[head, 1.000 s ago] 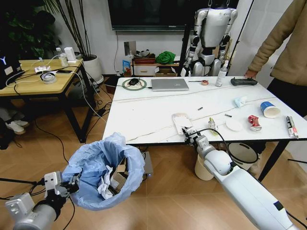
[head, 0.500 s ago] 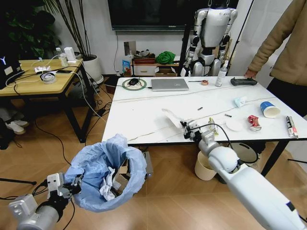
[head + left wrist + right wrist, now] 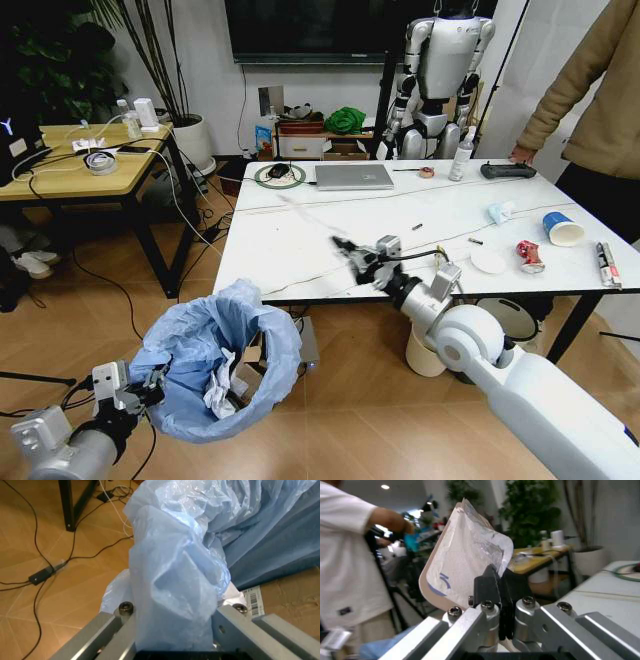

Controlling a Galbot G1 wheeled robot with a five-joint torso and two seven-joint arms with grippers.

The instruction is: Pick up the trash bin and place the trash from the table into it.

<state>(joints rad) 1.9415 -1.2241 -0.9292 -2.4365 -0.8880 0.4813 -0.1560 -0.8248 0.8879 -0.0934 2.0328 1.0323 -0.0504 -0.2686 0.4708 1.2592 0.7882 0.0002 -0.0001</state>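
The trash bin [image 3: 215,355], lined with a billowing light-blue bag, hangs low at the left in front of the table [image 3: 290,250]. My left gripper [image 3: 140,388] is shut on its bagged rim; in the left wrist view the bag [image 3: 175,581] is pinched between the fingers [image 3: 235,626]. Crumpled paper [image 3: 220,388] and cardboard lie inside. My right gripper [image 3: 358,258] is shut on a flat white packet [image 3: 470,555], held edge-on above the table's front. On the table's right part rest a red can [image 3: 530,255], a blue-and-white cup [image 3: 562,228] and a yellowish wrapper [image 3: 443,262].
A grey laptop [image 3: 353,176], a spray bottle [image 3: 462,155] and a black remote [image 3: 508,171] lie at the table's far side. A person [image 3: 590,90] stands at the right. A cream bin [image 3: 422,352] stands under the table. A wooden table [image 3: 80,165] is at left.
My right gripper has lifted the flat packet off the table and swung it left, towards the bin side. The bin has shifted slightly in my left gripper.
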